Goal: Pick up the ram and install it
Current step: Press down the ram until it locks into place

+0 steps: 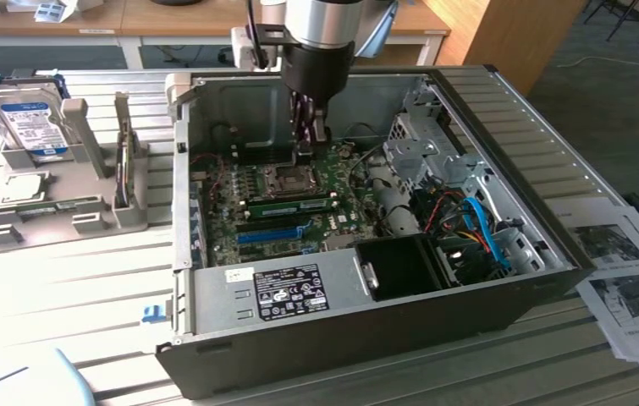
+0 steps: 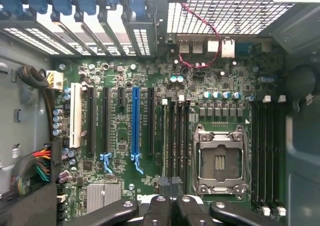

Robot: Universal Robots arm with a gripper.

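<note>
Claw (image 1: 306,152) time: I hung inside the open computer case (image 1: 545,245), and my claw (image 2: 170,208) was clenched tight, the two fingers (image 2: 156,211) pressed together. My fingertips were up above the green motherboard (image 1: 336,222), close to the CPU socket (image 1: 289,178).

The ram (image 1: 291,205) was a long, thin green stick. It sat on its edge in a slot just beside the CPU socket, on the side nearer the exterior camera. My claw was apart from it and higher up. From my wrist camera I saw the CPU socket (image 2: 220,161) with thin black slots on both sides of it, but I could not tell the ram there.

The long blue slot (image 1: 268,234) lay a little past the ram from the CPU socket. The black fan box (image 1: 404,266) stood farther from the CPU socket, toward the exterior view's right. The silver hard drive (image 1: 28,123) stood well apart from the CPU socket, outside the case, in a gray stand (image 1: 65,216).
</note>
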